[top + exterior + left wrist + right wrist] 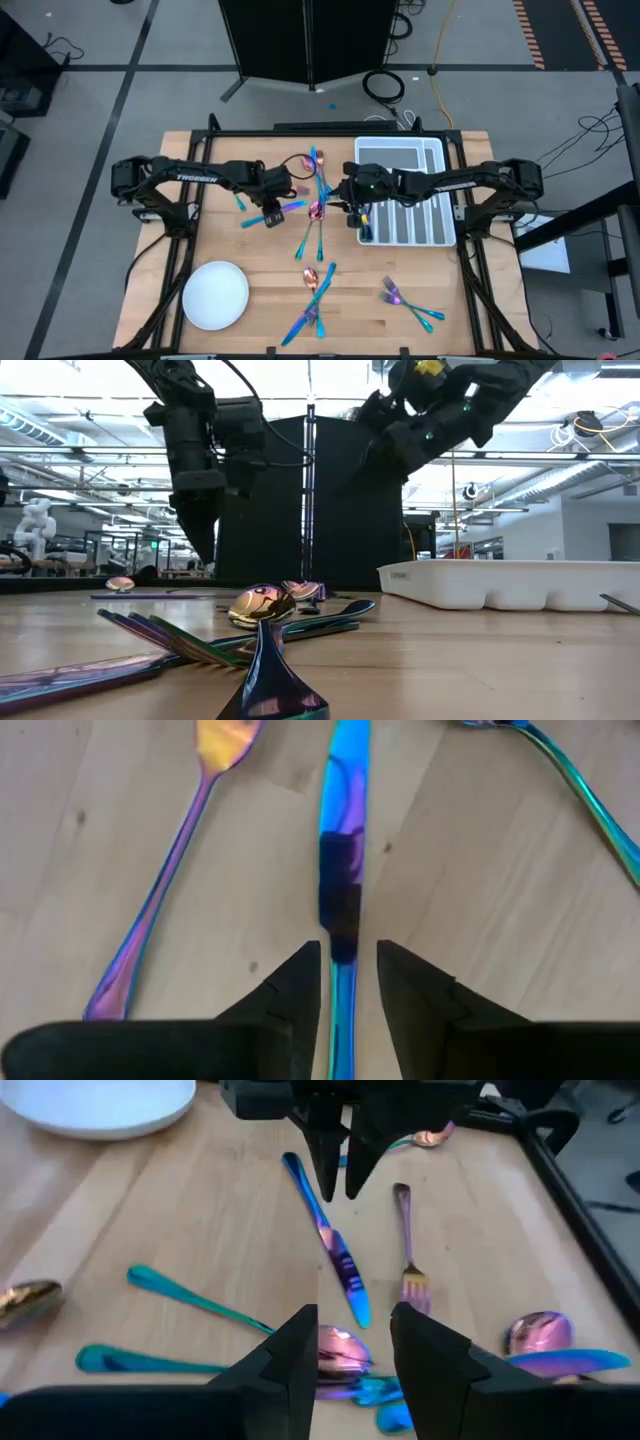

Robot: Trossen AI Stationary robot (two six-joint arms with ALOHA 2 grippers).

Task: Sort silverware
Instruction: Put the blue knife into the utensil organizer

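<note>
Left tool (348, 982) hangs just over a blue knife (342, 840) on the desk (480, 900), fingers parted on either side of the handle and gripping nothing. The knife's long axis runs straight out ahead between them. Right tool (352, 1342) moves by the tray (436, 190), part open and empty, farther from the knife.

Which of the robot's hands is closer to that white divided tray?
Right. The right hand hovers at the edge of the tray, over the scattered cutlery. The left hand is farther off, above a blue knife on the table.
</note>
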